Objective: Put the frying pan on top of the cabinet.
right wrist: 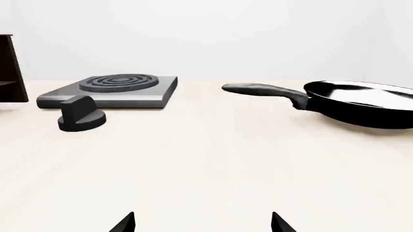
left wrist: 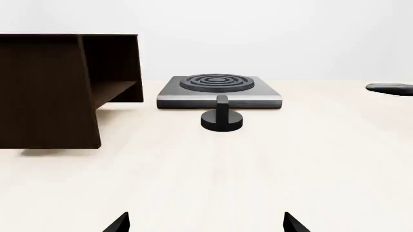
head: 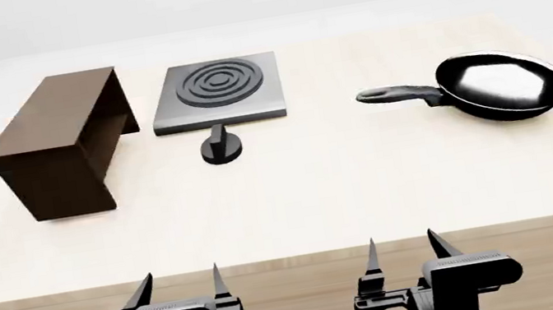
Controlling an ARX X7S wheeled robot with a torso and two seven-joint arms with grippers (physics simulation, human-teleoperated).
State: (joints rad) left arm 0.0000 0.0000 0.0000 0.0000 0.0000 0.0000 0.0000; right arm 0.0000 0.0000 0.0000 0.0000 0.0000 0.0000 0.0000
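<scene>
Both hands, the left hand (head: pixel 181 285) and the right hand (head: pixel 402 250), hang released with fingers spread at the near edge of the pale wooden worktop (head: pixel 305 192), gripping nothing. Nothing is done yet: the frying pan (head: pixel 502 83), round, black and glossy inside, sits at about two o'clock, its long handle pointing toward the ringed grey stove plate (head: pixel 217 91). At ten o'clock stands the cabinet (head: pixel 58 144), dark brown, boxy, flat-topped, bare.
</scene>
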